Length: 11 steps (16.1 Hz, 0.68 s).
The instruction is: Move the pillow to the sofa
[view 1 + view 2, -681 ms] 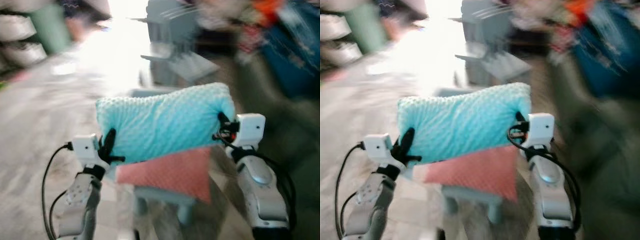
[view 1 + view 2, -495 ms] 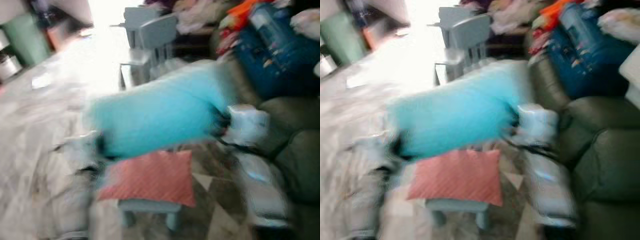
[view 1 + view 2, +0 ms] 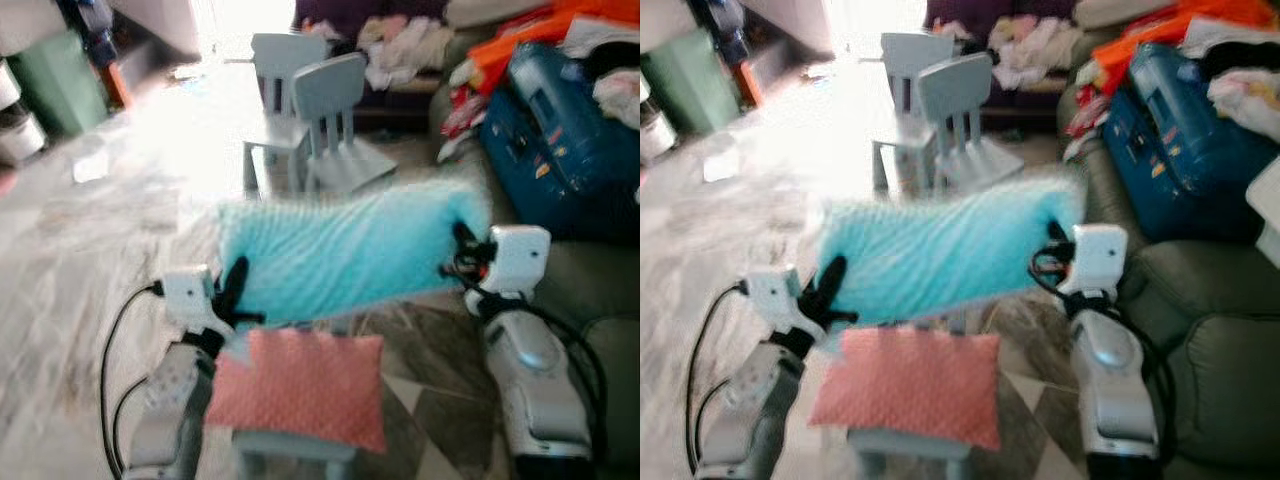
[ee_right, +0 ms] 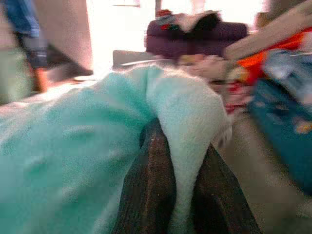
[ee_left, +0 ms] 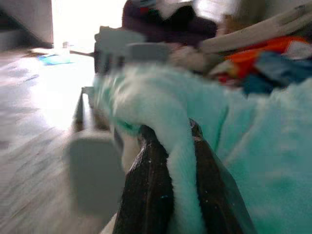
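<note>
A fluffy turquoise pillow [image 3: 345,252] hangs in the air between my two arms, held level at chest height. My left gripper [image 3: 232,292] is shut on its left end, and my right gripper [image 3: 462,252] is shut on its right end. In the left wrist view the black fingers [image 5: 148,195] pinch a fold of the turquoise pillow [image 5: 253,170]. The right wrist view shows black fingers [image 4: 153,185] clamped on a fold of the same pillow [image 4: 73,161]. A dark green sofa [image 3: 1200,350] stands to my right.
A pink pillow [image 3: 300,390] lies on a small light-blue stool [image 3: 290,455] right below the held one. Two small grey chairs [image 3: 315,110] stand ahead. A blue suitcase [image 3: 560,130] and piled clothes [image 3: 1180,30] crowd the sofa's far end. Pale floor [image 3: 90,240] lies to the left.
The camera has swung to the right, bringing more of the sofa and suitcase into view. Both grippers keep their hold on the turquoise pillow.
</note>
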Motion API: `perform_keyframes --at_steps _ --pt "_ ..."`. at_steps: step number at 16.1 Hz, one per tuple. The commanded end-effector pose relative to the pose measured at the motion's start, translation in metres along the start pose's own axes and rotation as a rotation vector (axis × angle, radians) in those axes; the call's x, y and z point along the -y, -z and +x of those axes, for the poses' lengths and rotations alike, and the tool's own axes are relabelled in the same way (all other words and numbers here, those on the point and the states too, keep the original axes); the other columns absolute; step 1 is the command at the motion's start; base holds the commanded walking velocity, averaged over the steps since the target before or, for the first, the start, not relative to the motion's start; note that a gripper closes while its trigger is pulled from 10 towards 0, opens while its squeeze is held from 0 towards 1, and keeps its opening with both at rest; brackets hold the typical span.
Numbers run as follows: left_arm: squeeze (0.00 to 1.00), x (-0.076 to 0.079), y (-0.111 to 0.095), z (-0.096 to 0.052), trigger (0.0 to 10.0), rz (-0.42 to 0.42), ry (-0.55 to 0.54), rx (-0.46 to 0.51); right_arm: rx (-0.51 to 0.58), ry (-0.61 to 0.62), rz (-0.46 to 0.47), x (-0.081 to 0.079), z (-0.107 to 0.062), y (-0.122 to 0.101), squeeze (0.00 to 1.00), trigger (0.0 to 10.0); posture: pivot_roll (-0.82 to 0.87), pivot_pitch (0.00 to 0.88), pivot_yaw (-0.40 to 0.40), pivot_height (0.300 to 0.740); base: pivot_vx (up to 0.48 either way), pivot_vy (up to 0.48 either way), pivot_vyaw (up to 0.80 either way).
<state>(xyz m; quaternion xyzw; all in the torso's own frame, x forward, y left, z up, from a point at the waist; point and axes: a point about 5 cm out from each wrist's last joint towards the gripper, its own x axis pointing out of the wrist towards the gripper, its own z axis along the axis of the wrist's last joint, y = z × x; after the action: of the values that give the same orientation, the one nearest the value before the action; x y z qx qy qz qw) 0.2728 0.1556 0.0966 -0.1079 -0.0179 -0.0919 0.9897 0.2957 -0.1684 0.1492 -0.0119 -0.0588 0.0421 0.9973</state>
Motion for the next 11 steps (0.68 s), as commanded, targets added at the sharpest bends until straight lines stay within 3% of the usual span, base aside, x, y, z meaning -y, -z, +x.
perform_keyframes --at_steps 1,4,5,6,7,11 --pt "0.00 -0.009 -0.001 -0.004 0.0 0.009 -0.031 -0.010 0.029 -0.024 -0.006 -0.006 0.002 -0.007 0.00 0.0 -0.14 0.000 0.034 0.740 0.000 0.000 0.00" --pt "0.00 -0.007 0.002 -0.004 0.0 0.021 -0.018 -0.038 0.028 -0.024 -0.008 -0.005 0.002 -0.008 0.00 0.0 -0.14 0.000 0.031 0.740 0.000 0.000 0.00" --pt "0.00 -0.006 0.003 -0.003 1.6 0.030 -0.007 -0.053 0.025 -0.024 -0.007 -0.004 0.001 -0.007 0.00 0.0 -0.14 0.000 0.030 0.740 0.000 0.000 0.00" --pt "0.00 -0.007 0.004 -0.002 9.0 0.051 -0.015 -0.079 0.016 -0.023 -0.009 -0.003 0.001 -0.006 0.00 0.0 -0.14 0.000 0.028 0.740 0.000 0.000 0.00" --pt "0.00 -0.006 0.004 -0.001 10.0 0.053 -0.014 -0.094 0.000 -0.023 -0.013 -0.003 0.001 -0.005 0.00 10.0 -0.14 0.000 0.028 0.740 0.000 0.000 0.00" --pt "0.00 -0.007 0.000 0.009 10.0 0.072 -0.054 -0.102 -0.032 -0.014 -0.013 0.000 0.003 -0.003 0.00 10.0 -0.14 0.000 0.013 0.740 0.000 0.000 -0.11"
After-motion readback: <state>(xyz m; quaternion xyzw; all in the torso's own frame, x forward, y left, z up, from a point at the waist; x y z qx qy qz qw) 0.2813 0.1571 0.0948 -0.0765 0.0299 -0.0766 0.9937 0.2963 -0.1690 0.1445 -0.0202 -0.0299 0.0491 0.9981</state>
